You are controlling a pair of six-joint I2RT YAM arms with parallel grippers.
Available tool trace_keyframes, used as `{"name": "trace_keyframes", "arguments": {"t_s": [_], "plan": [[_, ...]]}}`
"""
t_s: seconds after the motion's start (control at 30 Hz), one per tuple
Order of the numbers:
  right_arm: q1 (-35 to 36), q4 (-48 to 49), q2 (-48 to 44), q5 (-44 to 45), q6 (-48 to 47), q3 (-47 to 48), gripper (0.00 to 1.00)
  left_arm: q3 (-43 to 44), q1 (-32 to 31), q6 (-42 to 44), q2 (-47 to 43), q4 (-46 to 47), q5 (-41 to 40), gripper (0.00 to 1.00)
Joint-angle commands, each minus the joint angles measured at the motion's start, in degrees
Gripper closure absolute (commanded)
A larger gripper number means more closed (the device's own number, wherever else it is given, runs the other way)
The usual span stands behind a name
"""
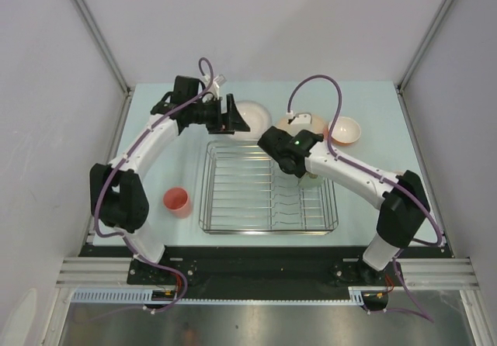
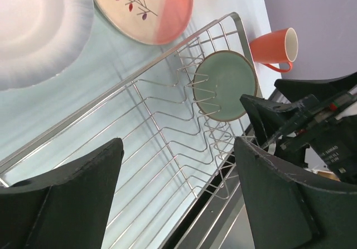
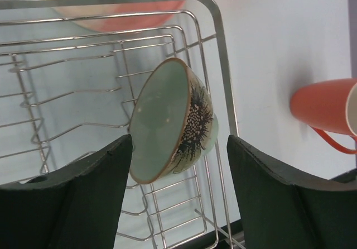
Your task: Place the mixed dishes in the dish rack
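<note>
Prob. done racking pale green ceramic bowl in silver wire rack, R gripper unclenched; next, close spread R gripper on pink-and-white round plate.

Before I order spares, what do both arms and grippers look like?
The left arm and right arm have white curved shells, black joints and looping purple cables. The left gripper and right gripper are black, with broad wedge-shaped fingers. A green light glows on the right arm.
</note>
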Motion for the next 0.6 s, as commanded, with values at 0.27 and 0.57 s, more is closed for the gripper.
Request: {"name": "trace_keyframes", "arguments": {"t_s": [0.27,0.57], "plan": [[0.97,-6.23,4.71,5.03,10.38,-1.08,0.33,-1.43,1.09,5.3,-4.81,-0.48,-2.49,0.13],[0.53,-4.74,6.2,5.73,10.12,-3.55,0.63,-1.69,1.53,6.53,-4.9,-1.7,-4.77,0.13]]}}
